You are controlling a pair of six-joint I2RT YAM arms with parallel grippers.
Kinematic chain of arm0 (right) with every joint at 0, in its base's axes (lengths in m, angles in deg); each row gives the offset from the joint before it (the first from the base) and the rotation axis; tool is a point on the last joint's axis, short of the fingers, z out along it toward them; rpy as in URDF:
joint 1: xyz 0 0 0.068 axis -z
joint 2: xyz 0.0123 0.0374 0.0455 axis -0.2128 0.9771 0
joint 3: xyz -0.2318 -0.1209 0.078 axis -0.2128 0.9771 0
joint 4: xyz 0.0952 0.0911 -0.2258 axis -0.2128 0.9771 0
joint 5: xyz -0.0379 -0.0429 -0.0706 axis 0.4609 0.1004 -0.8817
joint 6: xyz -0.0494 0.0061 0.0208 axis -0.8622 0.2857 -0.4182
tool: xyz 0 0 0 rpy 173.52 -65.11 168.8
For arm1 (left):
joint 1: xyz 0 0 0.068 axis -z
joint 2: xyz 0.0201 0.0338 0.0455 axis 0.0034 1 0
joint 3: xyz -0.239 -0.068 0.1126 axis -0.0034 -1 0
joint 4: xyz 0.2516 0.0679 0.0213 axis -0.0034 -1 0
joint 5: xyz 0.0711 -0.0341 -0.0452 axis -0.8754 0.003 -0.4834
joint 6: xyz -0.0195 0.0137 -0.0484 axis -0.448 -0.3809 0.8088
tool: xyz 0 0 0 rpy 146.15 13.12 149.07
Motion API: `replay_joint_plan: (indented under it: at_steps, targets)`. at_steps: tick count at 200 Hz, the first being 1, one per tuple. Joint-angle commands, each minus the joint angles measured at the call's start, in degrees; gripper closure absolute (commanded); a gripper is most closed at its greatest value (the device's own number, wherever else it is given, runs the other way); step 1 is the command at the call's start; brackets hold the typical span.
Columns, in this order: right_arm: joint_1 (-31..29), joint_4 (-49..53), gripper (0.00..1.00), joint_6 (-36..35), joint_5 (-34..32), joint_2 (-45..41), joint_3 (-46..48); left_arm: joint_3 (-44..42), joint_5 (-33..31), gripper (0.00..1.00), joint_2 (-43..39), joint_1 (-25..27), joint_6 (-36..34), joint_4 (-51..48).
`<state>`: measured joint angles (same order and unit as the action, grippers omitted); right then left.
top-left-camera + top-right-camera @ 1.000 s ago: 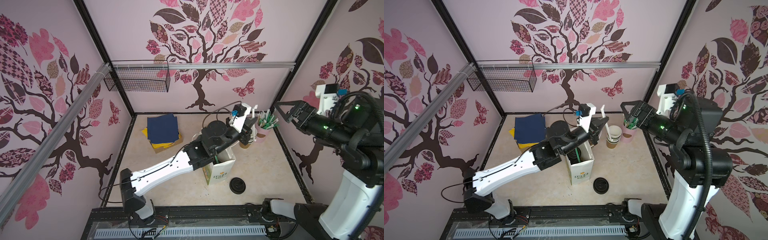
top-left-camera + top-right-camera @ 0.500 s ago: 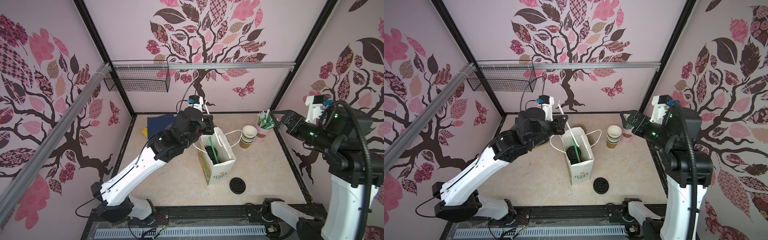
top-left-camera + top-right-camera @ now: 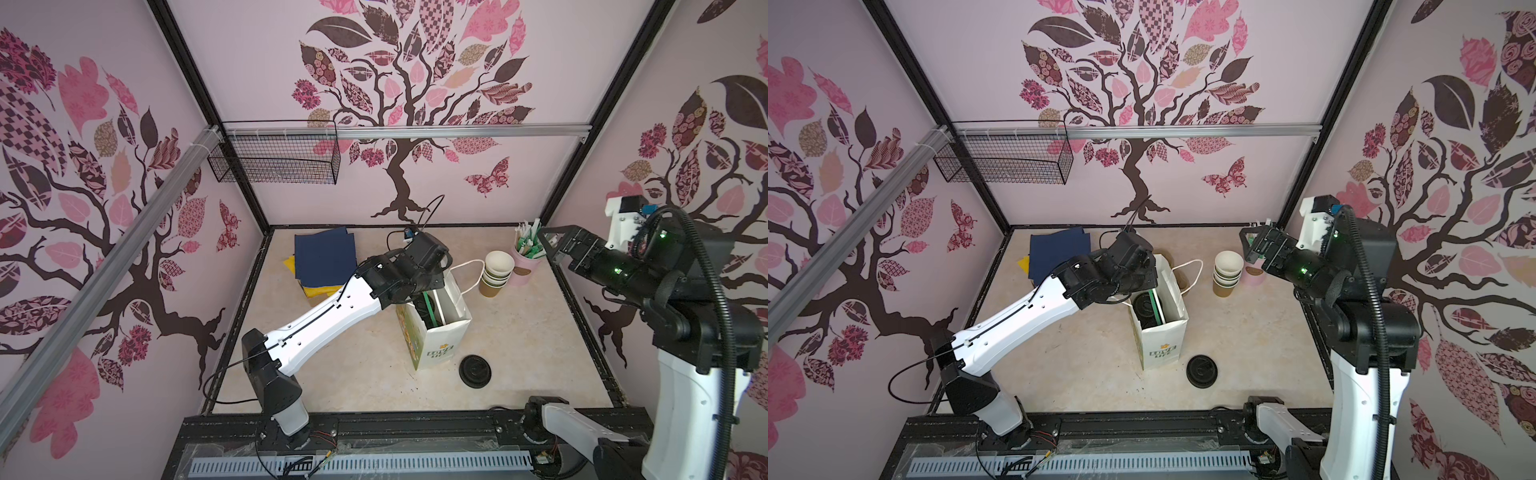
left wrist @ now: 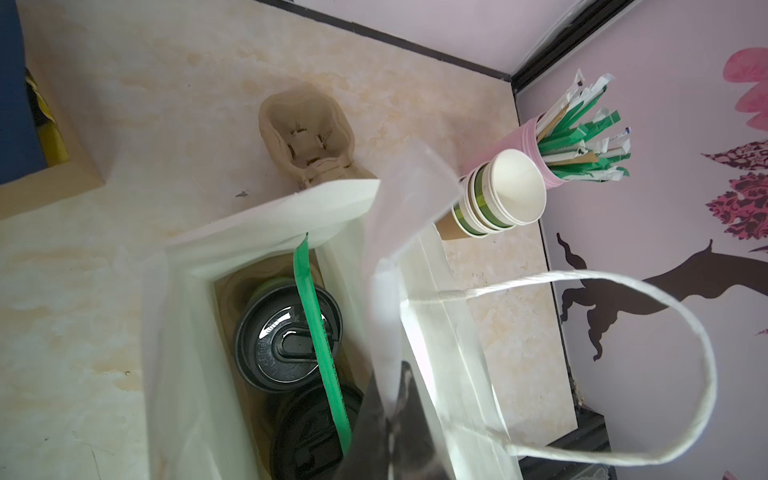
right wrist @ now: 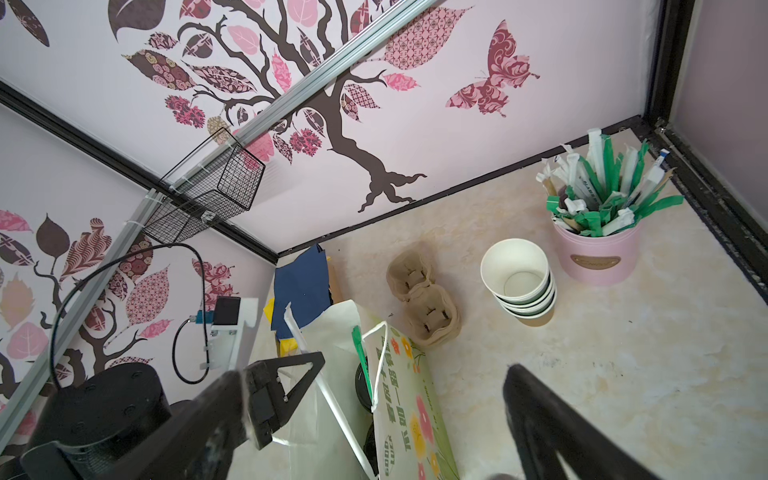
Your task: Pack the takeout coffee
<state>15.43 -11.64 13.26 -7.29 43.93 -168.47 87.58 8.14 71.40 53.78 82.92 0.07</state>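
Jaws of the left gripper (image 5: 309, 368) are pressed together on a white wrapped straw (image 5: 296, 332), a thin flat paper strip held slanting at the open mouth of the paper bag (image 3: 440, 349). Inside that bag stands the takeout coffee (image 4: 270, 332), 2 cups side by side under round, glossy black sip lids, with a green wrapped straw (image 4: 308, 299) lying across them. The right gripper (image 3: 555, 245) hangs spread wide and empty, well apart from the bag, near the pink straw holder (image 3: 525, 268).

The likeliest trouble, I judge, is the bag itself: tall, boxy, thin creased paper with nothing steadying it, so the straw's end or the gripper catching its rim or a twisted-cord handle (image 4: 582, 274) could tip or drag it. The limp wrapper could also buckle against a hard lid instead of sliding down beside the cups.

Farther out on the marbled tabletop (image 3: 519, 353) sit a rough moulded-pulp carrier (image 4: 307, 133) just behind the bag, nested lidless cups (image 3: 496, 270), and a loose black lid (image 3: 476, 370) beside the bag's base.
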Motion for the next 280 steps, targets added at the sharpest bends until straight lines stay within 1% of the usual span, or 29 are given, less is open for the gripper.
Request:
replay_joint_plan:
  at_steps: [1,21,29,38,39,49,66,82,97,114,125,137,145,157,166,179,187,200,216,222,233,246,263,280]
  targets:
    - [0.12,1.31,0.00,-0.87,-0.76,0.46,-1.24,-0.89,2.29,0.99,1.12,1.00,3.59,-0.57]
    - [0.12,1.25,0.00,-0.78,-1.17,0.75,-2.51,-1.00,2.20,0.91,1.75,0.88,5.11,-0.98]
    - [0.12,1.48,0.00,-0.91,-1.46,0.92,-2.92,-1.05,1.84,0.85,1.80,0.73,5.26,-0.92]
    - [0.14,1.75,0.00,-1.13,-1.64,1.09,-3.12,-1.12,1.63,0.76,1.64,0.54,5.46,-0.97]
    - [0.13,1.76,0.00,-1.13,-1.64,1.10,-3.10,-1.14,1.53,0.74,1.59,0.53,5.46,-0.98]
    - [0.12,1.94,0.00,-1.31,-1.68,1.27,-3.18,-1.23,1.13,0.70,1.08,0.28,5.40,-0.93]
    - [0.12,1.78,0.00,-1.42,-1.83,1.32,-2.73,-1.17,-0.68,0.67,-0.90,0.16,3.84,-0.04]
    - [0.16,1.44,0.00,-1.62,-1.90,1.36,-1.61,-0.92,-3.11,0.61,-3.65,0.16,1.55,1.05]
    - [0.12,0.85,0.00,-1.66,-1.82,1.47,-0.31,0.41,-5.34,0.57,-5.77,0.16,0.61,-0.79]
    - [0.12,-0.17,0.00,-1.58,-1.42,1.54,1.09,1.69,-8.97,0.56,-8.95,-0.13,-1.36,-3.24]
    - [0.12,-0.72,0.00,-1.66,-1.45,1.72,1.98,2.02,-11.31,0.56,-11.46,-1.51,-2.85,-5.55]
    - [0.12,-1.27,0.00,-1.83,-1.63,1.72,3.33,1.53,-13.33,0.58,-14.78,-4.66,-4.26,-8.32]
    - [0.13,-1.76,0.00,-1.97,-1.89,1.68,4.56,0.03,-13.45,0.59,-17.41,-7.90,-4.94,-9.79]
    - [0.09,-2.56,0.00,-1.93,-2.41,1.54,6.25,-3.71,-12.22,0.61,-21.34,-14.08,-5.04,-11.44]
    - [0.14,-3.24,0.00,-1.87,-2.52,1.54,7.50,-7.75,-10.47,0.63,-23.99,-19.64,-4.98,-12.44]
    - [0.16,-4.06,0.00,-1.74,-2.54,1.71,8.67,-14.44,-6.39,0.64,-27.56,-27.66,-5.67,-11.97]
    - [0.13,-4.34,0.00,-1.71,-2.53,1.97,9.07,-19.43,-2.61,0.64,-29.31,-32.35,-6.53,-10.38]
    - [0.12,-4.71,0.00,-1.60,-2.47,2.46,9.30,-27.33,4.44,0.64,-31.15,-40.43,-8.08,-6.23]
    - [0.12,-4.99,0.00,-1.48,-2.41,2.99,9.27,-35.36,12.69,0.64,-31.37,-47.82,-9.74,0.29]
    - [0.18,-4.92,0.00,-1.57,-2.43,3.20,9.08,-37.69,14.06,0.64,-31.34,-49.37,-10.74,2.66]
    - [0.12,-4.89,0.00,-1.66,-2.60,3.54,8.92,-40.70,14.46,0.62,-30.37,-51.33,-13.24,7.18]
    - [0.16,-4.81,0.01,-1.73,-2.70,3.83,8.91,-42.01,15.51,0.60,-27.51,-53.47,-16.27,11.40]
    - [0.13,-4.92,0.01,-1.67,-2.56,4.24,9.02,-40.09,14.82,0.62,-20.75,-54.91,-20.91,13.88]
    - [0.13,-5.01,0.02,-1.66,-2.32,5.00,8.62,-35.58,13.92,0.66,-13.17,-55.71,-25.47,14.93]
